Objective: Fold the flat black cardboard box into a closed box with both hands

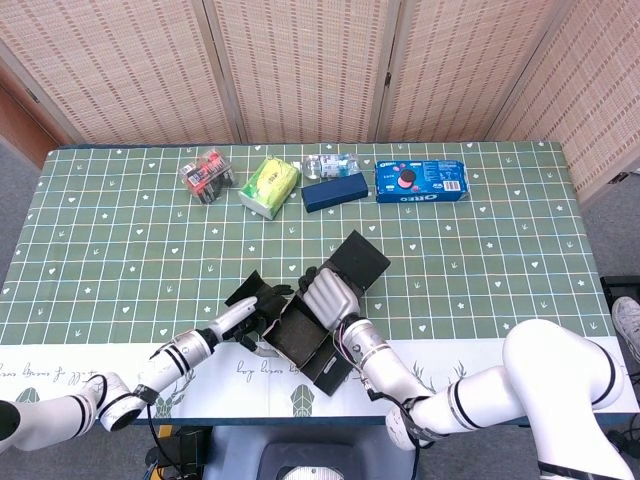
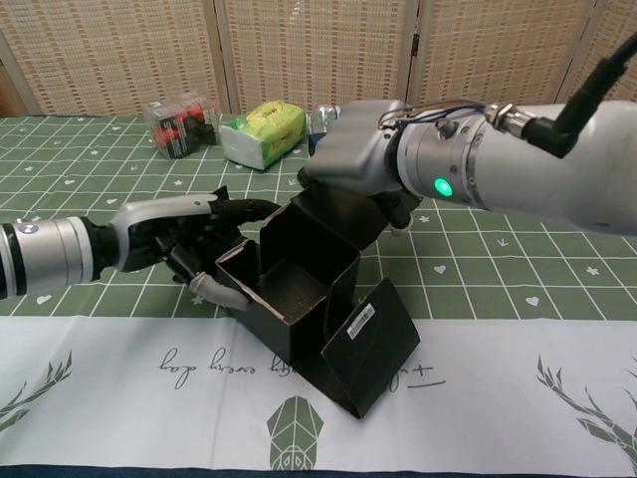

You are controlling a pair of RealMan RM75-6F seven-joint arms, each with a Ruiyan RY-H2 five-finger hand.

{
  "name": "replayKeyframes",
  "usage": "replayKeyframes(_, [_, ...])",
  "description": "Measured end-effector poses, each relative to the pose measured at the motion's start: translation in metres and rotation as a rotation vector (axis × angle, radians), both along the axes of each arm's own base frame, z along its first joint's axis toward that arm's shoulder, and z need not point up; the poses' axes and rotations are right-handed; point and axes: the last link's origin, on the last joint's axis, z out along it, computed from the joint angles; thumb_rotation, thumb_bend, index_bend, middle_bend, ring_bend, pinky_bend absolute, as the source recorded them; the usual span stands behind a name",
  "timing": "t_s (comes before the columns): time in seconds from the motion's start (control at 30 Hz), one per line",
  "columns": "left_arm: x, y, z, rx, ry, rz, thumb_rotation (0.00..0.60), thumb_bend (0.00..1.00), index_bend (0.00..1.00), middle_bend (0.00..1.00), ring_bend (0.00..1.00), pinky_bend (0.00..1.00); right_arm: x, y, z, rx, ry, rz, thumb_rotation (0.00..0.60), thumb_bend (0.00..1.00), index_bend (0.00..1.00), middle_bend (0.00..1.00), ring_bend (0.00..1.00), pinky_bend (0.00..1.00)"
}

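The black cardboard box [image 1: 303, 335] [image 2: 295, 291] stands half formed near the table's front edge, its top open and its inside empty. A front flap [image 2: 370, 345] with a white label hangs outward. The long lid flap [image 1: 358, 262] rises behind. My left hand [image 1: 247, 314] [image 2: 187, 242] is at the box's left side and holds the left side flap, one finger stretched along its top edge. From above and behind, my right hand [image 1: 331, 292] [image 2: 364, 160] grips the rear wall where the lid begins.
Along the back stand a clear pack of red and black items [image 1: 206, 175], a green tissue pack [image 1: 270, 186], a water bottle [image 1: 332, 162], a dark blue box [image 1: 333, 192] and an Oreo pack [image 1: 421, 181]. A white runner [image 2: 498, 378] covers the green cloth's front edge.
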Motion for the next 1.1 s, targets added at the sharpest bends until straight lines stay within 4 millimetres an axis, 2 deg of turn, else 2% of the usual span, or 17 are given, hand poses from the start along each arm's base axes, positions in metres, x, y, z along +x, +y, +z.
replayKeyframes(0.33, [0.003, 0.000, -0.005, -0.052, -0.030, 0.031, 0.600, 0.11, 0.12, 0.02, 0.59, 0.88, 0.000, 0.001, -0.001, 0.011, -0.010, 0.012, 0.600, 0.26, 0.19, 0.32, 0.83, 0.98])
replayKeyframes(0.6, [0.003, 0.001, -0.009, -0.087, -0.043, 0.049, 0.600, 0.11, 0.12, 0.04, 0.59, 0.88, 0.000, 0.001, -0.002, 0.018, -0.019, 0.018, 0.600, 0.26, 0.19, 0.32, 0.83, 0.98])
replayKeyframes(0.8, [0.004, 0.002, -0.012, -0.103, -0.049, 0.054, 0.600, 0.11, 0.15, 0.15, 0.59, 0.88, -0.002, 0.000, -0.004, 0.021, -0.021, 0.018, 0.600, 0.26, 0.19, 0.32, 0.83, 0.98])
replayKeyframes(1.0, [0.003, 0.003, -0.013, -0.103, -0.055, 0.058, 0.600, 0.11, 0.17, 0.19, 0.60, 0.88, -0.004, -0.001, -0.003, 0.019, -0.021, 0.010, 0.600, 0.26, 0.19, 0.32, 0.83, 0.98])
replayKeyframes(1.1, [0.002, 0.003, -0.013, -0.099, -0.055, 0.061, 0.600, 0.11, 0.18, 0.19, 0.60, 0.88, -0.005, -0.002, -0.001, 0.021, -0.029, 0.000, 0.600, 0.26, 0.10, 0.29, 0.83, 0.98])
